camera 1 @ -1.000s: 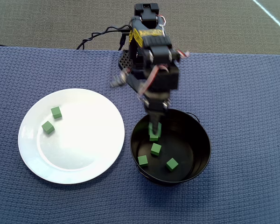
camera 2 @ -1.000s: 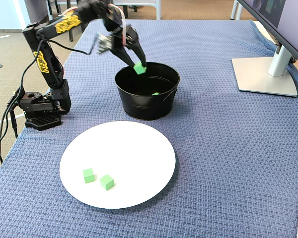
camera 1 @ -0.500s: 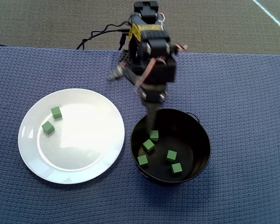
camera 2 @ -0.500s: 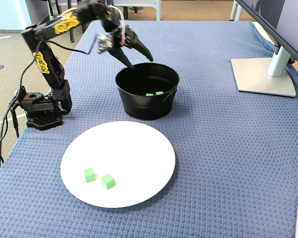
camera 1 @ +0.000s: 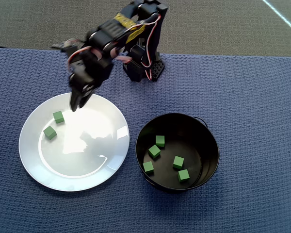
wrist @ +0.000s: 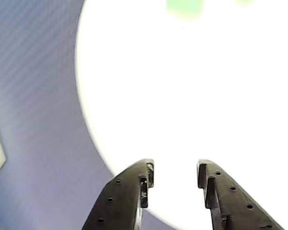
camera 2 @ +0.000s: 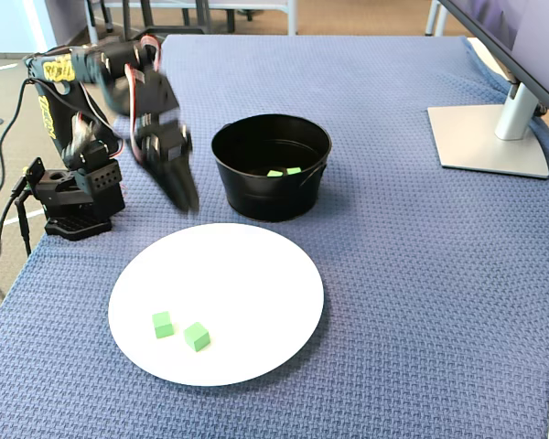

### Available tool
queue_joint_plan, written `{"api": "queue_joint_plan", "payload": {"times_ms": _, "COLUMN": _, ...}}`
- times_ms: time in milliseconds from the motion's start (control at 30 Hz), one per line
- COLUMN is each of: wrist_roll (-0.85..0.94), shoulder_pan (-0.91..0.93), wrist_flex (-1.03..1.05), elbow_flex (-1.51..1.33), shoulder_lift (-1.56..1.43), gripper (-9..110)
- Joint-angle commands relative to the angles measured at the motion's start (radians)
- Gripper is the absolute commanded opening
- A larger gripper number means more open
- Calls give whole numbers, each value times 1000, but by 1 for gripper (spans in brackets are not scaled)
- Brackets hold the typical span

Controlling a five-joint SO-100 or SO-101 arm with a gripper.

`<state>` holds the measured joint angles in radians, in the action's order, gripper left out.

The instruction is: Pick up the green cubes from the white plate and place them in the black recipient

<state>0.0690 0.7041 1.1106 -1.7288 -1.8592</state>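
The gripper is seen parted by a narrow gap and empty, poised above the far edge of the white plate as the wrist view shows it. A second earlier a cube was held over the black recipient; that cube has since been dropped in, and the arm has been swung back across to the plate. Five green cubes are now counted inside the recipient in the overhead view, so the task is judged well advanced. Two cubes are left on the plate, close together near its rim on the side away from the recipient, the nearer just beyond the gripper's tips. As cubes, no long axis is offered; each is turned slightly askew to the other. The plate and recipient are set side by side on the blue-clothed desk.
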Motion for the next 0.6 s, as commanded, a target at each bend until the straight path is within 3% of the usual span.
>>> {"api": "queue_joint_plan", "payload": {"times_ms": 0, "wrist_roll": -9, "shoulder_pan": 63, "wrist_flex": -51, "elbow_flex": 117, "shoulder_lift": 224, "gripper": 0}}
{"api": "queue_joint_plan", "payload": {"times_ms": 200, "wrist_roll": 91, "shoulder_pan": 61, "wrist_flex": -31, "elbow_flex": 267, "shoulder_lift": 477, "gripper": 4}}
{"api": "queue_joint_plan", "payload": {"times_ms": 267, "wrist_roll": 229, "shoulder_pan": 44, "wrist_flex": 29, "elbow_flex": 295, "shoulder_lift": 511, "gripper": 11}}
{"api": "queue_joint_plan", "payload": {"times_ms": 367, "wrist_roll": 575, "shoulder_pan": 26, "wrist_flex": 63, "elbow_flex": 253, "shoulder_lift": 489, "gripper": 17}}
{"api": "queue_joint_plan", "payload": {"times_ms": 567, "wrist_roll": 919, "shoulder_pan": 58, "wrist_flex": 37, "elbow_flex": 236, "shoulder_lift": 446, "gripper": 20}}
